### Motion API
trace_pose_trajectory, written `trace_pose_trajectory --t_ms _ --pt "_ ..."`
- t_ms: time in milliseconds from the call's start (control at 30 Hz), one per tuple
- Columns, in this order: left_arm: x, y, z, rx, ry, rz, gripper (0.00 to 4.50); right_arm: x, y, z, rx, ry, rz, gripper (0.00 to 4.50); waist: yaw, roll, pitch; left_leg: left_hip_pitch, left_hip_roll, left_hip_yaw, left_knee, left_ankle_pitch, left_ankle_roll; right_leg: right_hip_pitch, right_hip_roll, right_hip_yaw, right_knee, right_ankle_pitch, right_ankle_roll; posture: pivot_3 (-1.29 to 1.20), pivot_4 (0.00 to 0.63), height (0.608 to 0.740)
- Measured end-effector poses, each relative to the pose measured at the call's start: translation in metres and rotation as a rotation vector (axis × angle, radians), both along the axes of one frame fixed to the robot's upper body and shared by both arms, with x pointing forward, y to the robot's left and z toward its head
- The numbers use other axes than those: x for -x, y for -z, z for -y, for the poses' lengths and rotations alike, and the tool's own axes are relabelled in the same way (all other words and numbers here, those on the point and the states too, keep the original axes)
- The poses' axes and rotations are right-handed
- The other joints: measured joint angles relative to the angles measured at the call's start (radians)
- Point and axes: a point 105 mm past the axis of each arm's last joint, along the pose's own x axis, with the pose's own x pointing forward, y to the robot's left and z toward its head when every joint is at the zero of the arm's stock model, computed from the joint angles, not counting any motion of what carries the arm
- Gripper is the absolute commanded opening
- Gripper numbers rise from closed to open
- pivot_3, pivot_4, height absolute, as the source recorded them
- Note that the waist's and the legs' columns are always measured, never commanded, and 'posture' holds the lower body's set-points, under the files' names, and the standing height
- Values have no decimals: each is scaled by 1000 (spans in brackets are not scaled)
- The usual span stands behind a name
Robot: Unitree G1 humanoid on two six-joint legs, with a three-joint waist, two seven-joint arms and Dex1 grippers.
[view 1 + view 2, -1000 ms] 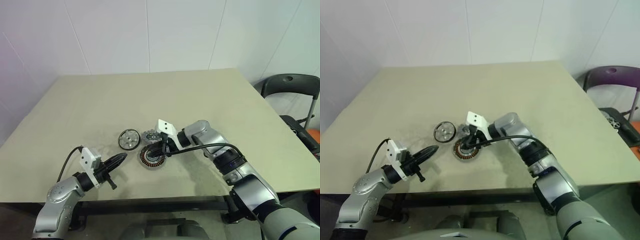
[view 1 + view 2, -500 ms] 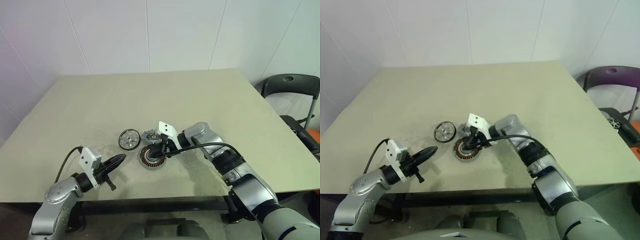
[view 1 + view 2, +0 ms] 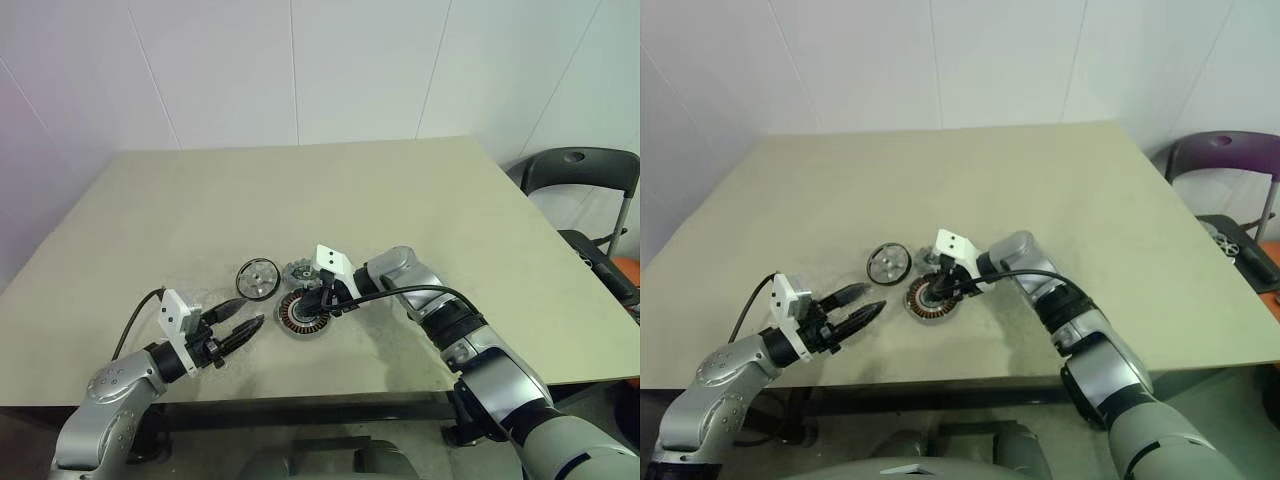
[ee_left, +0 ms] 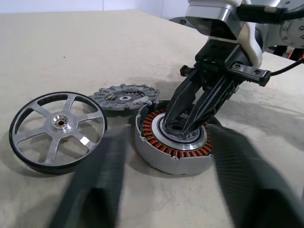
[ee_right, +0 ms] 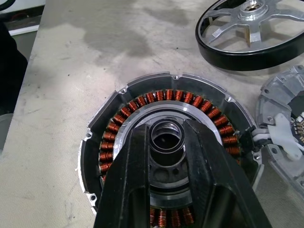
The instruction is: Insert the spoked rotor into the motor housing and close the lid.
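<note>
The right arm reaches in from the right side and bends at the elbow, so that its wrist points to the left and slants down over the motor housing (image 3: 304,318). The right tool (image 4: 183,127) has its two black fingers (image 5: 213,190) close to each other, with only a narrow gap, and they straddle the raised silvery bearing in the centre of the housing. In the right wrist view one finger lies on each side of this ring; if they really press on it, I cannot tell.

The left arm comes from the lower left, and its forearm lies low over the near part of the surface (image 3: 450,215). The left tool (image 3: 243,317) points about level toward the housing, with its fingers spread wide. It holds nothing and stays a little apart from the parts.

The motor housing lies flat on the surface, near the middle and a little toward the front edge. It is a thick ring of copper-brown windings inside a grey metal wall, with a silvery centre. The spoked rotor (image 3: 258,278) lies flat just to the left of it and a little further back. It has a dark outer rim, bright silver spokes and a small hub. The lid (image 3: 298,271), dull grey with a notched edge, lies behind the housing, beside the rotor, and its edge seems to touch the housing.
</note>
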Motion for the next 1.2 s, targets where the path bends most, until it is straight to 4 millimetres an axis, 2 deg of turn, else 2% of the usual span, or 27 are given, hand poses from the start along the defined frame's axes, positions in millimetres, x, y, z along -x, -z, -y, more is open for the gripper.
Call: trace_pose_trajectory --t_ms 33,67,233,367,600,900,933,1200 --pt "1 1 0 -1 1 -4 4351 0 0 0 0 1 0 652 0 0 0 0 0 0 0 0 0 0 0 0 0 0 0 0 0 740" --pt "1 1 0 -4 2 -10 4481 0 0 0 0 1 0 652 0 0 0 0 0 0 0 0 0 0 0 0 0 0 0 0 0 740" --pt "9 7 -7 -23 16 -54 4481 -1 0 1 -1 4 1 652 -1 0 0 0 0 0 0 0 0 0 0 0 0 0 0 0 0 740" --pt "11 4 -17 -44 1 -43 4481 -1 0 2 0 7 3 652 0 0 0 0 0 0 0 0 0 0 0 0 0 0 0 0 0 740" --pt "10 4 -20 -114 -6 0 4481 -3 0 4 3 8 12 652 0 0 0 0 0 0 0 0 0 0 0 0 0 0 0 0 0 740" --pt "12 8 -23 -118 -9 -3 4481 -4 0 9 15 8 19 652 0 0 0 0 0 0 0 0 0 0 0 0 0 0 0 0 0 740" --pt "12 8 -23 -121 -9 0 4500 -4 0 10 16 8 20 1383 0 0 0 0 0 0 0 0 0 0 0 0 0 0 0 0 0 740" --pt "12 11 -26 -130 -11 5 4500 -3 0 11 19 -7 17 3994 1 0 0 1 0 0 0 0 0 1 0 0 0 0 0 0 0 740"
